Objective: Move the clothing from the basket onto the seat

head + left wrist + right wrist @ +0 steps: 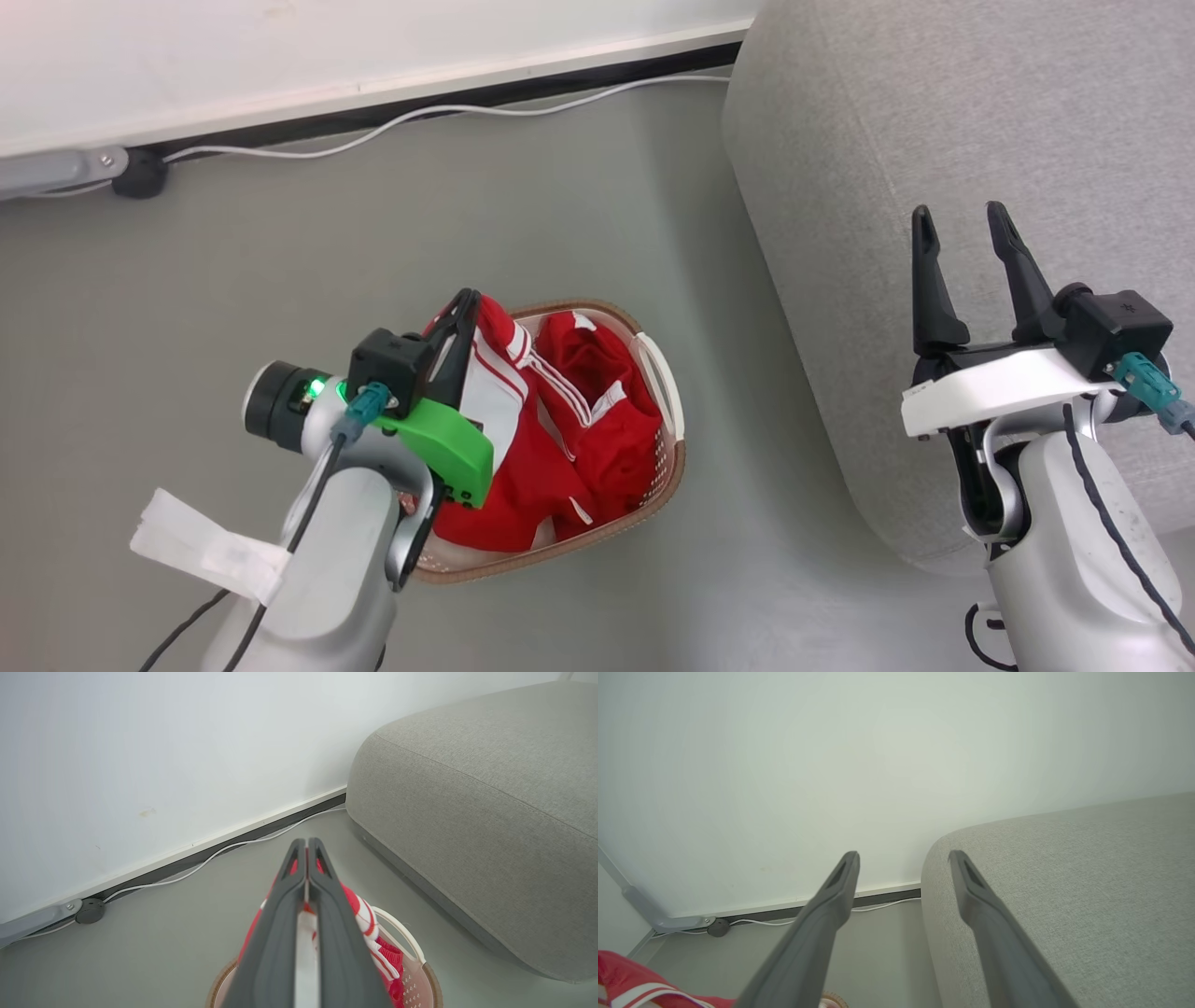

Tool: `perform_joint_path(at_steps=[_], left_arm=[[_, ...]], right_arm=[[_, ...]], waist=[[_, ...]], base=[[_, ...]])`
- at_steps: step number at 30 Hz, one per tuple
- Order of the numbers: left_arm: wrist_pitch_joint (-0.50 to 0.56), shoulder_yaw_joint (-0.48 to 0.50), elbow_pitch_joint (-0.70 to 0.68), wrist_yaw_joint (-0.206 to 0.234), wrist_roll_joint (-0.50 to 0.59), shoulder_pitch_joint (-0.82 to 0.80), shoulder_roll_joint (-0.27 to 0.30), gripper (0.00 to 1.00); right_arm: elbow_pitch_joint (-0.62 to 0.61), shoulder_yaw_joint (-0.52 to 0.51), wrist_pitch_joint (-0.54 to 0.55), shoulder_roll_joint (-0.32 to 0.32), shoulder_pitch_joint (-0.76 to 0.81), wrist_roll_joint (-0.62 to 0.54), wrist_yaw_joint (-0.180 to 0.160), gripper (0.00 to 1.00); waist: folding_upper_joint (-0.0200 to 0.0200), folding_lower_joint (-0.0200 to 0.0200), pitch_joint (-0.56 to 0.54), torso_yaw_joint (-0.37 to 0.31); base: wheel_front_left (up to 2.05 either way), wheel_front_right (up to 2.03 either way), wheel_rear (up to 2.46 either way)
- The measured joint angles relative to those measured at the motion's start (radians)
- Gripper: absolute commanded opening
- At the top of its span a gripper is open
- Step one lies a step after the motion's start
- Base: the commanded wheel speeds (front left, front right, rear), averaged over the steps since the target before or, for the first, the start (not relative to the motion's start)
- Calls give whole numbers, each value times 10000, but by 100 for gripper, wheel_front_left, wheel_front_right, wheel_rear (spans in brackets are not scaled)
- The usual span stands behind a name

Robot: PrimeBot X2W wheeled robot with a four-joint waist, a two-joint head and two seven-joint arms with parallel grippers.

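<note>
At frame centre, the clothing [607, 439] is gripped by the closed left hand [464, 308] over the basket [663, 462]. At right, the right hand [962, 224] is seen open and empty against the seat [887, 121].

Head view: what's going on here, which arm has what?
The robot is emptying a laundry basket on the floor beside the sofa. The left claw is shut on a fold of the red clothes, pinching the white-striped part at the basket's far-left edge. Most of the fabric lies in the basket. The right claw is open and holds nothing, poised above the sofa's edge. The move to the sofa is not yet done.
</note>
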Motion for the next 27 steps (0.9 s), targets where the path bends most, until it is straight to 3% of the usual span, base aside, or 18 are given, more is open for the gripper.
perform_joint_path(at_steps=[1,2,3,5,27], left_arm=[[0,-56,-44,15,-12,48,4,0],[0,-109,-86,17,-33,77,2,29],[0,-134,-148,48,-33,96,2,45],[0,-128,-255,61,-111,109,2,97],[-2,464,-920,564,-750,872,2,100]], right_arm=[[-25,-31,0,4,17,0,6,100],[-44,-61,0,4,40,0,6,100],[-54,-88,0,2,71,0,6,100],[-59,-130,0,2,149,0,6,100],[-25,-433,0,29,683,-119,12,100]], waist=[[0,0,-38,-45],[0,0,-73,-81],[0,0,-100,-110],[0,0,-139,-151],[0,0,-960,200]], base=[[0,0,0],[0,0,0],[0,0,0],[0,0,0],[0,0,0]])
